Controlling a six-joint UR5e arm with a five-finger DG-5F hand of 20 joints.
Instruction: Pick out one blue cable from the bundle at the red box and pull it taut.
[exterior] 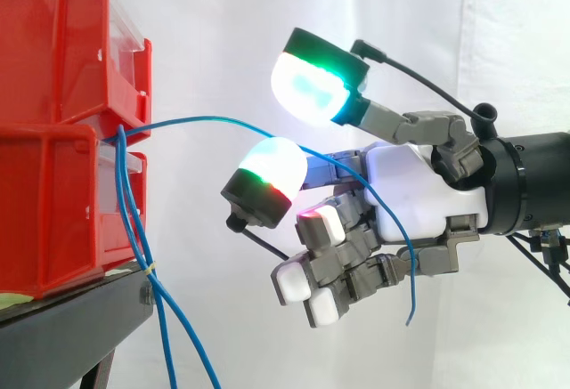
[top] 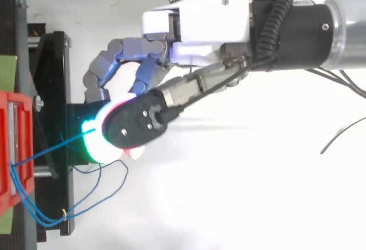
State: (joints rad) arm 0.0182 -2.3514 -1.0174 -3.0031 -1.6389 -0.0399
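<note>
Hand: hand point(exterior: 419, 202) comes in from the right, palm toward the bins. It is half-open, with its two large glowing pads apart and only a narrow gap between them. The lower fingers curl toward the palm round nothing I can see.
Blue cable: blue cable point(exterior: 205, 120) leaves the seam between the stacked bins and arcs gently across to the hand. It lies over the lower pad point(exterior: 272, 166), under the upper pad point(exterior: 307, 77), then crosses the palm. Its free end dangles below the wrist.
Cable from above: the same strand point(top: 51, 149) runs from the bin edge straight into the glow under the hand point(top: 194, 32).
Tension: not taut, since the arc in the side view shows slack.
Bundle: remaining blue cables point(exterior: 135, 229) hang down past the stand edge, well apart from the hand. The strand looks separated already.
Red box: lower bin point(exterior: 53, 220) sits under the upper bin point(exterior: 53, 42) on the black stand point(exterior: 71, 327).
Step in hand (judgement): secure the strand, then draw it away from the bins.
Technique: close the two pads squarely on the cable before any pull, because a draped strand would likely slide through. Pull level and rightward along the cable's own line. Stop once the arc flattens.
Risk: a short free end leaves little margin for slip, and a hard tug may shift the bins.
</note>
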